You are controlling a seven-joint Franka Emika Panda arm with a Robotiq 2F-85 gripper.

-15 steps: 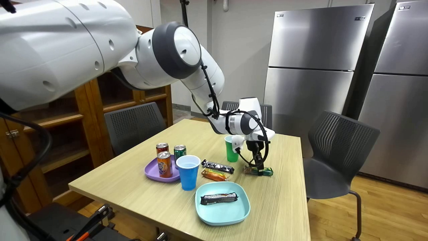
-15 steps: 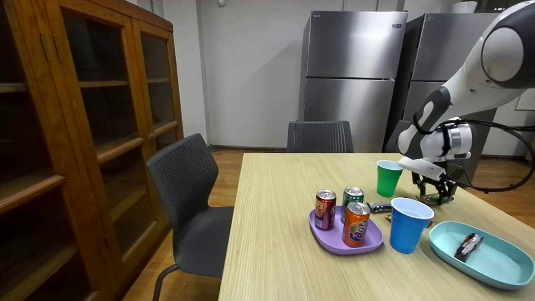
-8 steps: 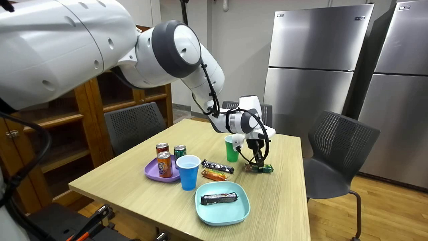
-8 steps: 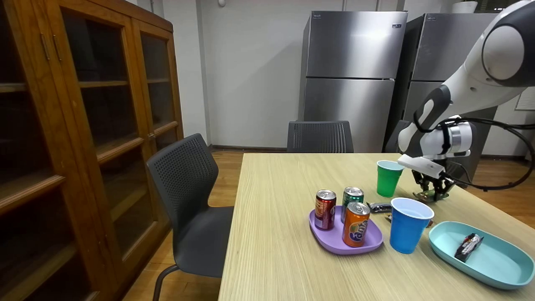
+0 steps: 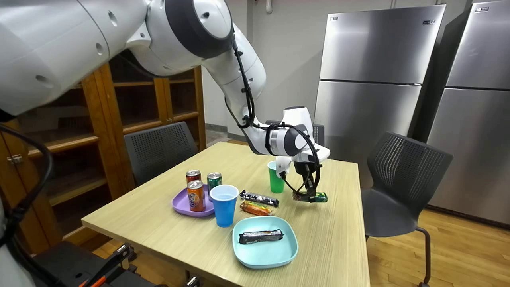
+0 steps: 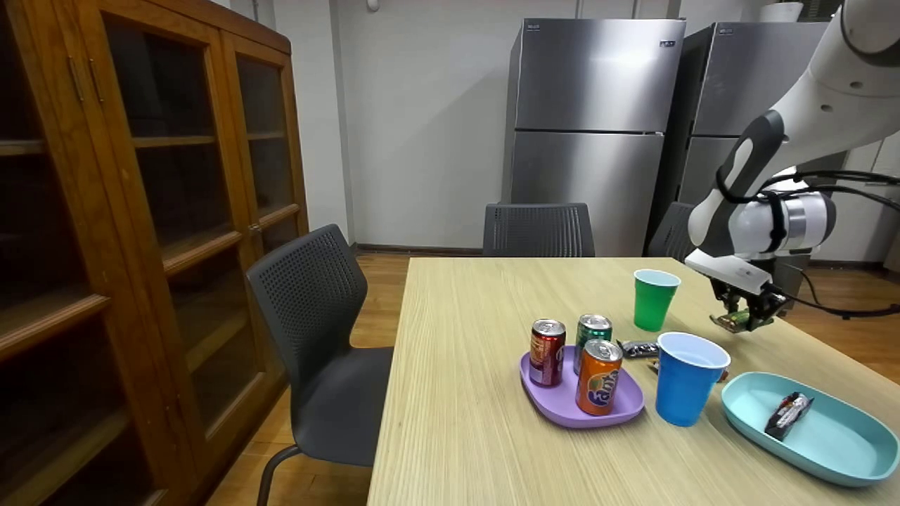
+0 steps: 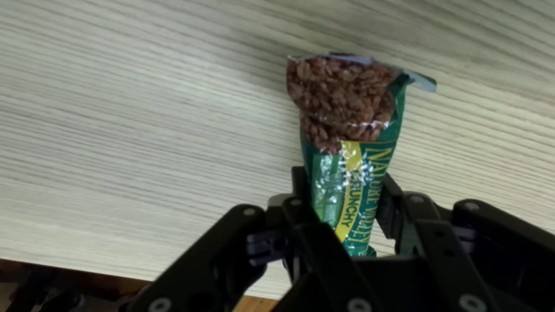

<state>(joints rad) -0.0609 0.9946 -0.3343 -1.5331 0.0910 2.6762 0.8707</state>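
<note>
Item in hand, at my end effector (image 7: 345,197): one green-wrapped granola bar (image 7: 352,158), lettered Nature Valley Crunchy, brown at one end, clamped with the jaws against both long sides. Location: far right part of the counter (image 5: 330,239) in both exterior views; the bar is lifted clear of the surface. To its left I list: one green cup (image 5: 276,178), upright; one black-wrapped bar (image 5: 259,198) and one orange-wrapped bar (image 5: 255,208), lying side by side. Farther left: one blue cup (image 5: 224,206), upright; one purple plate (image 5: 181,204) bearing an orange can (image 5: 196,196), a red can (image 6: 547,355) and a green can (image 5: 214,184), all upright. Nearer: one turquoise plate (image 5: 266,255), a second black-wrapped bar (image 5: 261,236) lying in it.
</note>
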